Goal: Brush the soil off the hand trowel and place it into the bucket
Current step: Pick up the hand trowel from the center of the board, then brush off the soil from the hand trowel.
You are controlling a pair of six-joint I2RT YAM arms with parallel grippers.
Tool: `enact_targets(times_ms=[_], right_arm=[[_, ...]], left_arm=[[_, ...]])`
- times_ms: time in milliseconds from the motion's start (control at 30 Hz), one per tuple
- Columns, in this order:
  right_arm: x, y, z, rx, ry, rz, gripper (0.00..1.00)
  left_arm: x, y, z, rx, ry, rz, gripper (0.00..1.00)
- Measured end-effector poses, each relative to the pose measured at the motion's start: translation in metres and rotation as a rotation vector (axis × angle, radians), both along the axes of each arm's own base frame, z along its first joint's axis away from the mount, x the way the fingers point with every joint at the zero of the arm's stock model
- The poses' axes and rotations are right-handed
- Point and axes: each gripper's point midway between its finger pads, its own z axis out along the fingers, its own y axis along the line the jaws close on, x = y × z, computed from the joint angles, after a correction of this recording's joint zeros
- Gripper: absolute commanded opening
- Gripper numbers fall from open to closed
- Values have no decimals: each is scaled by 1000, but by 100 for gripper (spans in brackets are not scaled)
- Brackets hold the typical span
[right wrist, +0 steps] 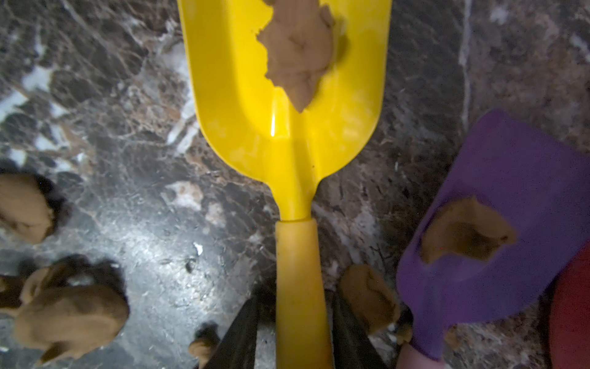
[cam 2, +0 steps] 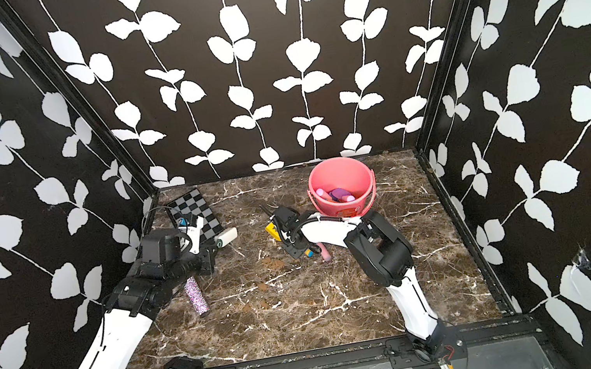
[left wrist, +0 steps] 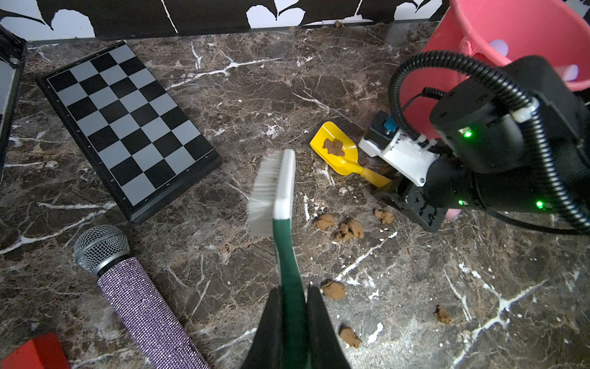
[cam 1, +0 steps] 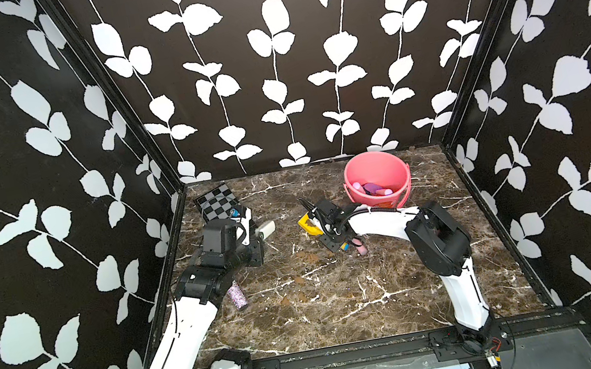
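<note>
Black leaf-print walls (cam 1: 263, 55) are enclosing a marbled bench (cam 1: 348, 307) that is carrying scattered soil (left wrist: 333, 289). The trowel (left wrist: 335, 150) (soil on its blade) is lying on it near the bucket (cam 1: 375, 171). The right hand (right wrist: 293, 300) is straddling its handle, and I cannot tell whether it is gripping. The left hand (left wrist: 295, 290) is clamping a brush (left wrist: 281, 191).

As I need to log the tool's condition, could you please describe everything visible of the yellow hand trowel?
The yellow hand trowel looks like glossy plastic: a scooped blade, hollow side up, narrowing to an oranger round handle. It lies flat on the marble table. A brown soil clump sticks in the blade. The right gripper straddles the handle; whether its jaws press it is unclear. A purple scoop lies beside it, apart.
</note>
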Motion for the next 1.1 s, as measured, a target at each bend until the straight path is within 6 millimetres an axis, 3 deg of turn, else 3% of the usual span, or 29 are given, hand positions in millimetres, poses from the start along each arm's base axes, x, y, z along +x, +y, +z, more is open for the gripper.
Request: enact_targets(times_ms=[500,733,800,900,1100], right_arm=[[-11,-8,-1,22,14,-28,24],[-14,-12,3,21,12,-25,6],[-17,-14,9,25,7,-24,0],[-21,-18,27,46,-12,-20,0],[-32,-17,80,162,-68,-10,0]], left_arm=[[-1,-2,0,-13,5,-3,0],[-1,-8,0,-59,11,-12,0],[-2,-10,1,-74,13,-18,0],[-4,-15,6,-114,11,-28,0],[-13,-34,22,-303,24,-50,0]])
